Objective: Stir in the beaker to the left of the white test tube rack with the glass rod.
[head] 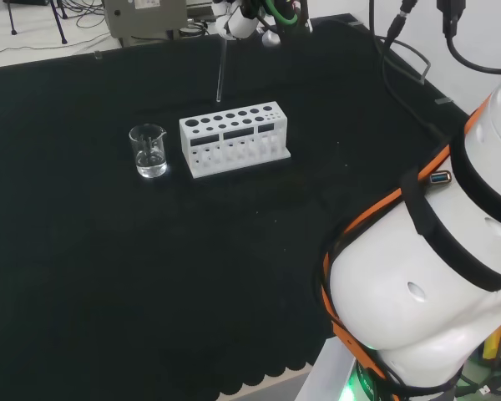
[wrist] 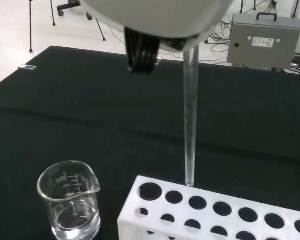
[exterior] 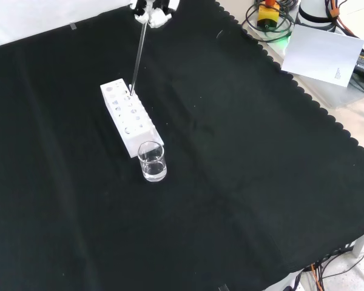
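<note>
My hand (head: 234, 21) is high over the far side of the cloth, shut on the top of a clear glass rod (head: 221, 71) that hangs straight down. In the front view the hand (exterior: 151, 9) is at the top edge and the rod (exterior: 138, 57) reaches toward the far end of the white test tube rack (exterior: 130, 116). The wrist view puts the rod's tip (wrist: 190, 182) just above the rack (wrist: 215, 215), over its end holes. A small glass beaker (head: 149, 152) holding a little clear liquid stands left of the rack (head: 234, 139) in the head view, apart from the rod.
The arm's own white links (head: 434, 276) take up the head view's right. A grey box (head: 146, 17) stands beyond the cloth's far edge. Paper (exterior: 321, 51) and cables lie past the scalloped cloth edge in the front view.
</note>
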`<state>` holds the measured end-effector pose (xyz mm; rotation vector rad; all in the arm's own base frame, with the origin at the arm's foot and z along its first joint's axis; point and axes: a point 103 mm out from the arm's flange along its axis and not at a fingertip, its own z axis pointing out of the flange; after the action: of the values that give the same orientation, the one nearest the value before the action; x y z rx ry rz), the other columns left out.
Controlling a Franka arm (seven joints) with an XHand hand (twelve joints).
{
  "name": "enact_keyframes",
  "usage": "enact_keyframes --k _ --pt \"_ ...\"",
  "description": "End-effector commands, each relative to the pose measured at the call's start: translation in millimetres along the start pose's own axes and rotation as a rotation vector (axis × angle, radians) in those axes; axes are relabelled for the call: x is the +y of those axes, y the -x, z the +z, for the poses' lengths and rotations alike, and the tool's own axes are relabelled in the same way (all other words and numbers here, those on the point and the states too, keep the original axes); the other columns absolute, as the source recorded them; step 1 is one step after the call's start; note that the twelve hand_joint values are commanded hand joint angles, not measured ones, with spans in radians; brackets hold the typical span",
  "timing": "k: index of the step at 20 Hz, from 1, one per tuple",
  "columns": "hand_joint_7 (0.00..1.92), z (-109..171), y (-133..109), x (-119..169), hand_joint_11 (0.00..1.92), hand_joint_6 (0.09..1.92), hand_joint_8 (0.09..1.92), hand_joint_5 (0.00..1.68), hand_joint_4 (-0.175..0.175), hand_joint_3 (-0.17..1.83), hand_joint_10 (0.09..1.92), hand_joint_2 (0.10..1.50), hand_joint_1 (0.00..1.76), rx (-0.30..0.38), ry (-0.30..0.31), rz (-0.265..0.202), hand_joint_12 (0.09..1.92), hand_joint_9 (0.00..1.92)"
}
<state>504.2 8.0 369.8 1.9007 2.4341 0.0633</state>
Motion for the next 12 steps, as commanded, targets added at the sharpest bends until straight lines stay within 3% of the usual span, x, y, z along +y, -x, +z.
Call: enact_keyframes --k 1,7,12 --pt "1.45 -2 -2 -2 1.81 0.96 1.26 1.16 -0.175 0.88 1.00 0.60 1.20 0.009 0.003 -0.011 1.03 1.82" --pt "1.45 -1 -12 7 1.82 0.96 1.26 1.17 -0.175 0.88 0.99 0.60 1.20 0.008 -0.008 -0.030 1.03 1.82" --pt "1.45 1 -38 25 1.82 0.95 1.26 1.17 -0.175 0.87 0.99 0.60 1.20 0.018 -0.024 -0.093 1.03 1.82"
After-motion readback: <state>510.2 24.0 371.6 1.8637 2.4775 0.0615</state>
